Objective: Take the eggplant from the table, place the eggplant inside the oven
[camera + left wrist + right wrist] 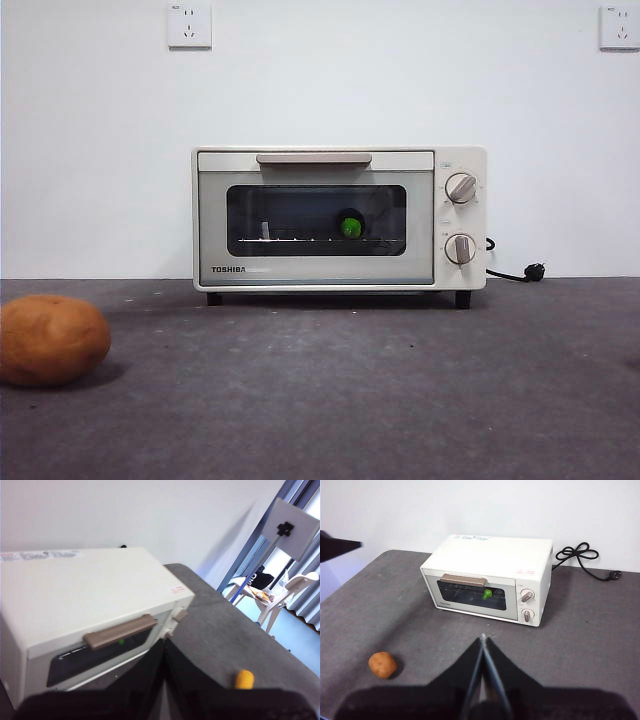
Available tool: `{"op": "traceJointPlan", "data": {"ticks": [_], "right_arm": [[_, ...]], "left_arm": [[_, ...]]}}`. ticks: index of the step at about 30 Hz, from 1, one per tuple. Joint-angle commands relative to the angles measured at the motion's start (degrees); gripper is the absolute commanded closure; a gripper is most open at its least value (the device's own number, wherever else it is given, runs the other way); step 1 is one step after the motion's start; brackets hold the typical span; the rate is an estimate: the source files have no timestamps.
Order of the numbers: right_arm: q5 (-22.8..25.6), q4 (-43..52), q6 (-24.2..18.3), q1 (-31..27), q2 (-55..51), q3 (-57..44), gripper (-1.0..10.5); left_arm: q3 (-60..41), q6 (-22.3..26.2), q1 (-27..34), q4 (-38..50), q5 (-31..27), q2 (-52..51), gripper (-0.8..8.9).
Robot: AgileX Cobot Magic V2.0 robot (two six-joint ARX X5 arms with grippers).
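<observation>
Both pairs of fingers, left gripper (164,647) and right gripper (483,642), are pressed together, well apart from the eggplant (350,226) inside the closed oven (315,270).

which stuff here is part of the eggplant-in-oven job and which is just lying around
Part of the job:
- eggplant, seen through the door window, already inside
- oven, door closed
- table

Just lying about:
- potato on the table, apart from the oven
- power cord beside the oven
- wall sockets
</observation>
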Motion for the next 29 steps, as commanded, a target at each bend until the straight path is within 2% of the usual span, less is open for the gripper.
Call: {"op": "traceJointPlan", "data": {"ticks": [1,9,14,20,29], "right_arm": [[0.0,-1.33,0.59,0.11,-0.22,-0.37,9.5],[0.0,-1.33,0.59,0.11,-0.13,-0.37,9.5],[0.0,-1.33,0.61,0.11,-0.11,-0.37,9.5],[0.0,-1.33,0.61,0.11,-0.11,-0.37,9.5],[0.02,-1.33,0.59,0.11,0.22,-0.37,9.5]], "left_arm": [[0.13,0.9,-0.61,-3.06,-1.9,-4.68,8.19],[0.13,1.05,-1.75,-9.05,-10.78,-18.95,8.19],[0.13,1.4,-1.75,-11.72,-15.67,-23.96,8.19],[0.13,1.55,-1.75,-15.5,-15.98,-25.16,8.19],[0.13,1.51,-1.75,-15.93,-15.89,-25.14,8.18]]}}
